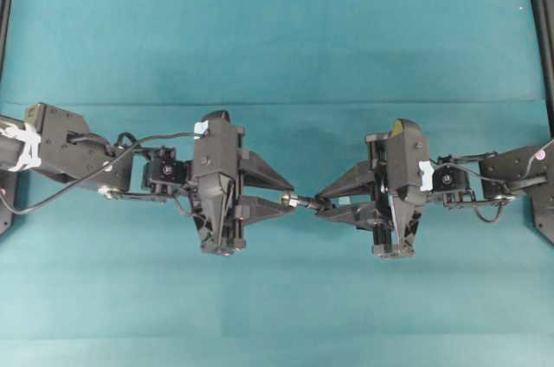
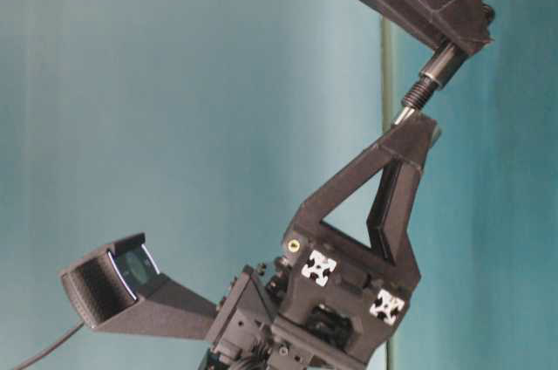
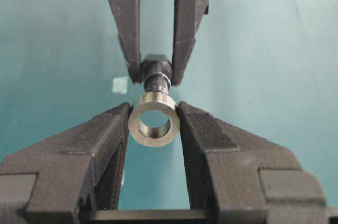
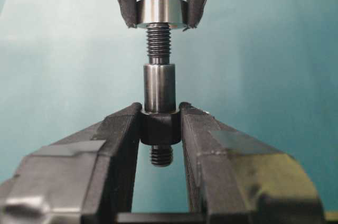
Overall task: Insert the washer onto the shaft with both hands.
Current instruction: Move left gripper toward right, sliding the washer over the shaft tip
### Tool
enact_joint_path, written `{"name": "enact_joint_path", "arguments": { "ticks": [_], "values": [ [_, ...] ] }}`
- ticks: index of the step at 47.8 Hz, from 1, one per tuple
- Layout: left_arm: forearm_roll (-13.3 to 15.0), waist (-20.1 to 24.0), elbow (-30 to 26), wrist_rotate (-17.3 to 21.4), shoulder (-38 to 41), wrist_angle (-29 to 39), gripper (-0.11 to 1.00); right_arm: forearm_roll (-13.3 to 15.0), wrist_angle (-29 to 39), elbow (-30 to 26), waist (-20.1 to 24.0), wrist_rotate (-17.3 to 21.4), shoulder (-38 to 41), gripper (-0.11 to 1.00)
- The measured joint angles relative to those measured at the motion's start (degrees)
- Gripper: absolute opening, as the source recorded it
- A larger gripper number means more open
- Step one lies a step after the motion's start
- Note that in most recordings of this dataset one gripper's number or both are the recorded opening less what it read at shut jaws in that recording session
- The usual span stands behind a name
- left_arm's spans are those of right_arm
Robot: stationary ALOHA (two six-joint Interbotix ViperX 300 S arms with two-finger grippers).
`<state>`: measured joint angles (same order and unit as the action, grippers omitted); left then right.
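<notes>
- My left claw (image 3: 154, 129) is clamped on the washer (image 3: 153, 120), pinched by its outer edge between the two tips, hole facing along the line toward the other arm.
- My right claw (image 4: 160, 123) is clamped on the shaft (image 4: 159, 84) at its thick dark collar, threaded end pointing at the washer; both parts hang in mid-air between the arms, above the teal surface (image 1: 277, 38).
- From the right wrist view the threaded tip looks just entered in the washer's hole, or at its mouth; I cannot tell how deep.
- Risk: if the washer sits tilted against the shaft's line, its edge could catch on the threads and jam rather than slide to the smooth section.
- Risk: pushing against a jam could twist the washer out of my thin edge grip, and it would drop to the surface.
- Risk: the shaft is held only on a short collar, so a sideways push could pivot it in the right claw and spoil the alignment.
</notes>
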<state>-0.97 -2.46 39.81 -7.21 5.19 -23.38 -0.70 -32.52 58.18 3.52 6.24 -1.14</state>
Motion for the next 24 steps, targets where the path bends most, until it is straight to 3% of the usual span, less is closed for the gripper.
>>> {"name": "enact_joint_path", "arguments": {
  "ticks": [24],
  "values": [
    [0.0,0.0,-0.9,0.0,0.4,0.1,0.36,0.0,0.0,-0.2,0.0,0.0,0.1,0.0]
  ]
}}
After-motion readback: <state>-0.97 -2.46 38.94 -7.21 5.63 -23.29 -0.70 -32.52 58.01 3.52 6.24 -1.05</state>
